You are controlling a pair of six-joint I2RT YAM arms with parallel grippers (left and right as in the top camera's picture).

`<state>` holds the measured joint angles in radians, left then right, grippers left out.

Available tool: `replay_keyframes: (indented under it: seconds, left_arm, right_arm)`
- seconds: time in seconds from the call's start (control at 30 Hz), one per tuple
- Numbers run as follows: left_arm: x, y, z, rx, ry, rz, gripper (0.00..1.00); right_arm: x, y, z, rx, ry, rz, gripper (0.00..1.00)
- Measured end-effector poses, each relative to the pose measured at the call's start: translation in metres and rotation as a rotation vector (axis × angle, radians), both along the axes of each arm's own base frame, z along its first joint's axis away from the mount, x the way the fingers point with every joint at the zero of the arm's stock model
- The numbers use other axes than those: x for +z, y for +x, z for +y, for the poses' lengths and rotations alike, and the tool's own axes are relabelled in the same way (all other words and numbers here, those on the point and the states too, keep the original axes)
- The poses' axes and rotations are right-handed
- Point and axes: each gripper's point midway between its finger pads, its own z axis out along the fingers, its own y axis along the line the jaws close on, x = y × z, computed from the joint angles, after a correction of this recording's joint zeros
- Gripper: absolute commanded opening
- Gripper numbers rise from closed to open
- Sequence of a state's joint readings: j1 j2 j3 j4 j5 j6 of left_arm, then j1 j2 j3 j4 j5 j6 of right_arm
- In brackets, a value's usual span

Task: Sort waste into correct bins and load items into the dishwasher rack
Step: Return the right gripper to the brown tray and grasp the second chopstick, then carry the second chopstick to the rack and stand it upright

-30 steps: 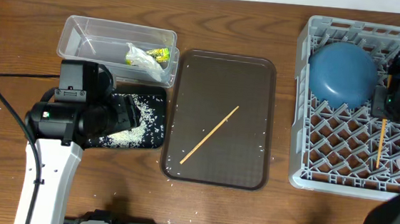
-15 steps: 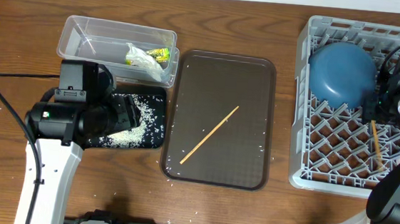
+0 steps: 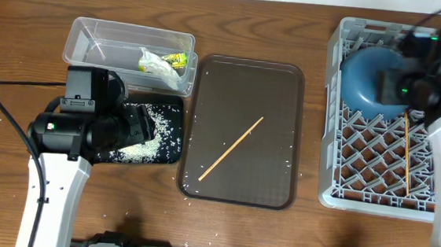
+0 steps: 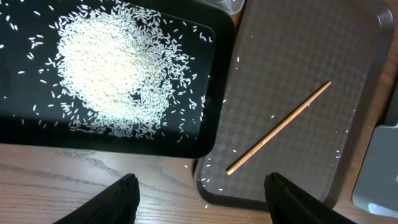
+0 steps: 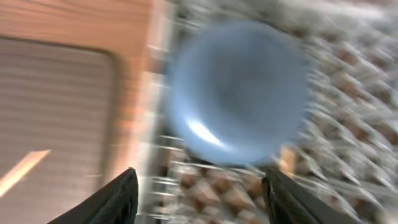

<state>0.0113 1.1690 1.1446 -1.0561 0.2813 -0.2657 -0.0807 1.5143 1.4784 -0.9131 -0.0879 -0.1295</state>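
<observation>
Rack (image 3: pixel 358 174) at 3 o'clock holds blue dish (image 3: pixel 366 80) and one chopstick (image 3: pixel 406 154). Second chopstick (image 3: pixel 231 148) lies on brown tray (image 3: pixel 278 96) mid-desk. Rice (image 4: pixel 112 68) on black tray (image 4: pixel 208 124) at 9; wrapper (image 3: pixel 177 58), tissue (image 3: pixel 155 67) in clear tub (image 3: pixel 85 42). Left jaws wide, empty, near tray edge. Right jaws look wide and empty above dish, view blurred. Risk: thin flat chopstick skids at pinch; racked one may drop through lattice.

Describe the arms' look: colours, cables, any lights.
Left arm: black joint housings and a boxy black wrist block on a white link, with a thin black cable looping off its side. Right arm: black wrist housing with green lights lit, white link below. Jaws on both are plain black.
</observation>
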Motion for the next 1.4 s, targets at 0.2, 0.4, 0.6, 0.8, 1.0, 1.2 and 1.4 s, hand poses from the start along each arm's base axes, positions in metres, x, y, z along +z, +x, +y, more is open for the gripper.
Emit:
replay_keyframes:
  seconds: [0.2,0.4,0.6,0.8,1.0,1.2,1.4]
  left_arm:
    - [0.000,0.000,0.000,0.000,0.000,0.000,0.68]
    - [0.000,0.000,0.000,0.000,0.000,0.000,0.67]
    - [0.000,0.000,0.000,0.000,0.000,0.000,0.67]
    - [0.000,0.000,0.000,0.000,0.000,0.000,0.67]
    - [0.000,0.000,0.000,0.000,0.000,0.002,0.67]
    - [0.000,0.000,0.000,0.000,0.000,0.002,0.67]
    - [0.000,-0.001,0.000,0.000,0.000,0.003,0.67]
  right_arm:
    - [-0.018,-0.009,0.108,0.184,0.133,0.073,0.62]
    - [-0.077,-0.032,0.181,0.225,0.195,0.279,0.58]
    - [-0.151,-0.067,0.239,0.198,0.174,0.512,0.55]
    - [-0.207,-0.092,0.265,0.105,0.099,0.629,0.56]
    - [-0.227,-0.096,0.271,0.013,0.058,0.629,0.38]
    - [-0.230,-0.093,0.258,-0.053,-0.005,0.606,0.14]
    - [-0.230,-0.085,0.235,-0.120,-0.031,0.606,0.01]
